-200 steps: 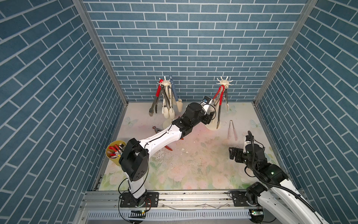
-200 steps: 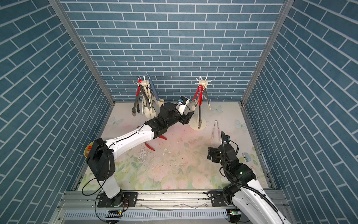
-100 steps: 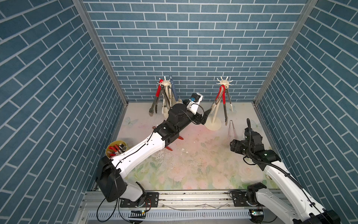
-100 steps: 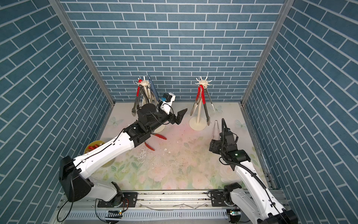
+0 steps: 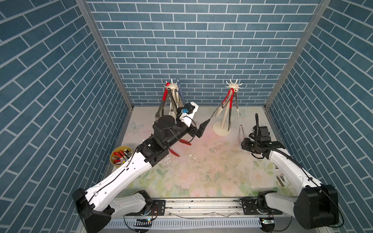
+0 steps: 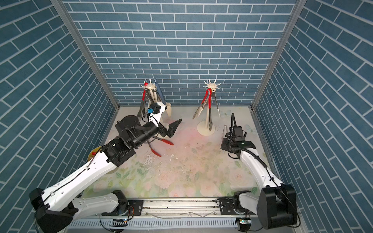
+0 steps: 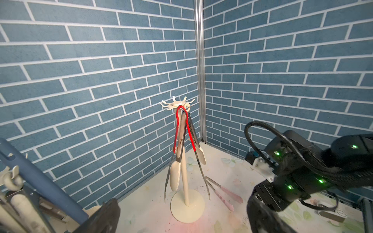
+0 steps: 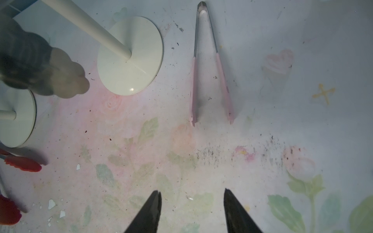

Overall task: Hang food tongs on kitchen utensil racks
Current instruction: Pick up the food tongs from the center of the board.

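Observation:
Two cream utensil racks stand at the back. The left rack (image 5: 173,87) carries several food tongs, one of them red-handled (image 5: 165,96). On the right rack (image 5: 223,121) (image 7: 186,181) hang red-handled tongs (image 5: 230,100) (image 7: 177,125) and others. Pink-handled tongs (image 5: 241,126) (image 8: 193,84) lie flat on the mat beside that rack's base (image 8: 131,60). Red-tipped tongs (image 6: 166,141) lie partly under my left arm. My left gripper (image 5: 199,129) (image 7: 183,201) hovers wide open between the racks, empty. Just short of the pink tongs' tips, my right gripper (image 5: 245,144) (image 8: 192,191) is open and empty.
A yellow cup of markers (image 5: 121,156) sits at the mat's left edge. Blue brick walls close in the back and both sides. A small white tag (image 5: 282,181) lies near the right wall. Crumbs are scattered over the flowered mat (image 5: 201,171).
My left gripper has drawn back from the right rack toward the left and opened wide. My right gripper has moved toward the back, nearer the pink tongs, and its jaws have narrowed.

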You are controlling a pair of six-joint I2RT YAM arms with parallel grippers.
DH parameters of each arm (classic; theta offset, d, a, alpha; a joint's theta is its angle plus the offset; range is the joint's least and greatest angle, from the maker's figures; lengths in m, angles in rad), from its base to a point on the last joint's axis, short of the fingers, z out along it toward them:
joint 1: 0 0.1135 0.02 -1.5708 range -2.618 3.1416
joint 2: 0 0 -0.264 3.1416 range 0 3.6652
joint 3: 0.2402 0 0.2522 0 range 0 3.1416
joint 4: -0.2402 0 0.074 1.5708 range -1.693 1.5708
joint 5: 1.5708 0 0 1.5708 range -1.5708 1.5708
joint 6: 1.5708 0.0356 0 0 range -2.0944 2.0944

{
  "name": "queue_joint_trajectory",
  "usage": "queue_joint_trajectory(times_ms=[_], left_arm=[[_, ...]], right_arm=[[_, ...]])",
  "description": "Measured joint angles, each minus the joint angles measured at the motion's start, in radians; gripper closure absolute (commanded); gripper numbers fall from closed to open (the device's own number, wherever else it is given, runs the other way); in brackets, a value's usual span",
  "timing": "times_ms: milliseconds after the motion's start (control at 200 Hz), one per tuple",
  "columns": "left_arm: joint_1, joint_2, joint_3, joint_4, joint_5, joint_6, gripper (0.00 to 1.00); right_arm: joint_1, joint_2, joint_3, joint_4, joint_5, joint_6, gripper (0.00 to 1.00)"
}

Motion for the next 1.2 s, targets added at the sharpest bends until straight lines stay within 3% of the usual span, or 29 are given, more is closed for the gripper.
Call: queue_joint_trajectory(times_ms=[715,1200], left_arm=[[0.000,-0.266,-0.184,-0.200,0.137,0.068,0.01],[0.000,-0.383,-0.308,-0.220,0.104,0.103,0.01]], right_arm=[[-0.025,0.498,0.302,0.011,-0.019,-0.022,0.66],[-0.029,0.685,0.430,-0.004,0.019,-0.034,0.81]])
